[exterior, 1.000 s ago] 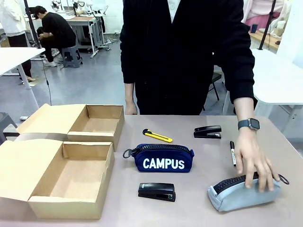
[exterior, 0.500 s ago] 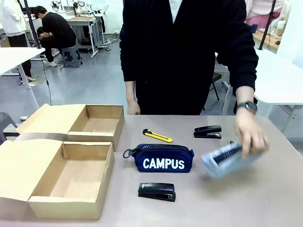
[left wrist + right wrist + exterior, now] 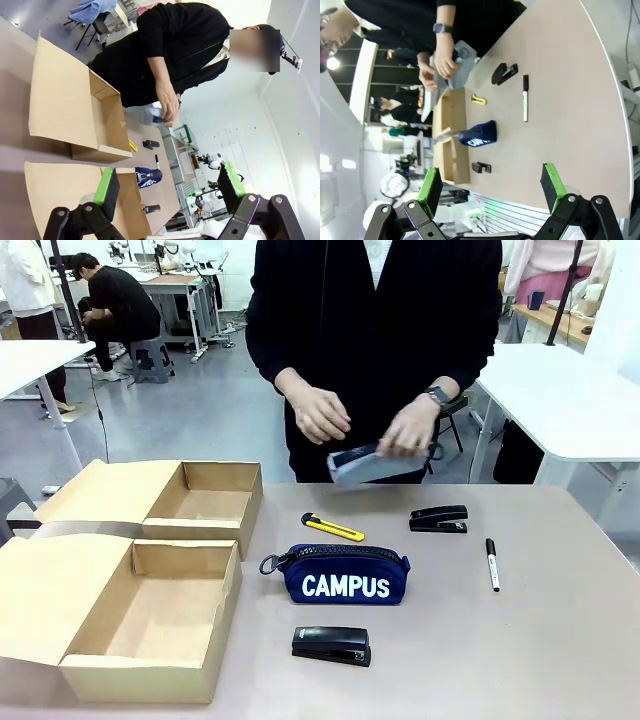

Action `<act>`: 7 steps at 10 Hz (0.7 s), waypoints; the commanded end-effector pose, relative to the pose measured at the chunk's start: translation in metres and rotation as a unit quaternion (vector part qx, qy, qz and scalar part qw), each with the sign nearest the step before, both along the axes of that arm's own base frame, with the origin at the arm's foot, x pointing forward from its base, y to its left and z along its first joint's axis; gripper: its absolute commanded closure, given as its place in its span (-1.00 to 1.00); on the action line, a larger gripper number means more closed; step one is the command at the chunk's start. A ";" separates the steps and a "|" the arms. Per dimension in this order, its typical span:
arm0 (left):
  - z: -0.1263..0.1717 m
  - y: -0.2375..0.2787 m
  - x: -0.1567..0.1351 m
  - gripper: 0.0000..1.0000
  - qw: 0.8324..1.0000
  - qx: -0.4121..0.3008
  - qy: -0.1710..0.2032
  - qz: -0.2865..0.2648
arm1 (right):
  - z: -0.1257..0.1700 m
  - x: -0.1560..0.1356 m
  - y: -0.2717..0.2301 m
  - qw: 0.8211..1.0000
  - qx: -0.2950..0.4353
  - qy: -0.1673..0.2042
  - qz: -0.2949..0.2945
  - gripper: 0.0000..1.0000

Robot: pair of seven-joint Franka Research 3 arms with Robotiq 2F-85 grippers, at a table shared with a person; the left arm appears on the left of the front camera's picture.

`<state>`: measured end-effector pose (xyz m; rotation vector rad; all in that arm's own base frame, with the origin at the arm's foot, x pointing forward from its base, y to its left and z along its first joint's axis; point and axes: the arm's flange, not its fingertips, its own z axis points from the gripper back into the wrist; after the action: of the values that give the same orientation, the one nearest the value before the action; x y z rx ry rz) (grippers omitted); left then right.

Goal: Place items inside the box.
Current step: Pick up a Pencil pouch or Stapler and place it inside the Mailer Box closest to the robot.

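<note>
Hand (image 3: 408, 430) holds grey pouch (image 3: 362, 466) (above the table (image 3: 540, 640)).

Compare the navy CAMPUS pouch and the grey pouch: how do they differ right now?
Support: the navy pouch lies on the table; the grey pouch is held off it in the person's hand above the far edge.
Markings: the navy pouch has white CAMPUS lettering; the grey pouch shows none.
Shared: both are zip pouches, and neither is in the near box or the far box.

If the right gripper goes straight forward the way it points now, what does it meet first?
Probably the nearer small black stapler, in line with the open right gripper, or the table around it. The navy CAMPUS pouch lies beyond. Depth is unclear.
</note>
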<state>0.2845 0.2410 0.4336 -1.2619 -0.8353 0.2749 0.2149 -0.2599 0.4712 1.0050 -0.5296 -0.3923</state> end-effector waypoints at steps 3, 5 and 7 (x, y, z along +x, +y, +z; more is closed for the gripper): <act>0.001 0.000 0.001 -1.00 1.000 -0.001 -0.019 0.004 | 0.001 0.100 0.123 0.965 -0.207 0.042 0.158 -1.00; 0.001 0.000 0.001 -1.00 1.000 -0.001 -0.019 0.004 | -0.019 0.153 0.192 0.914 -0.294 0.069 0.271 -1.00; 0.001 0.000 0.001 -1.00 1.000 -0.001 -0.019 0.004 | -0.021 0.157 0.210 0.909 -0.288 0.059 0.296 -1.00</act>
<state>0.2861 0.2418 0.4333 -1.2595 -0.8331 0.2728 0.3718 -0.0195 0.4413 0.5124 -0.1704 0.2607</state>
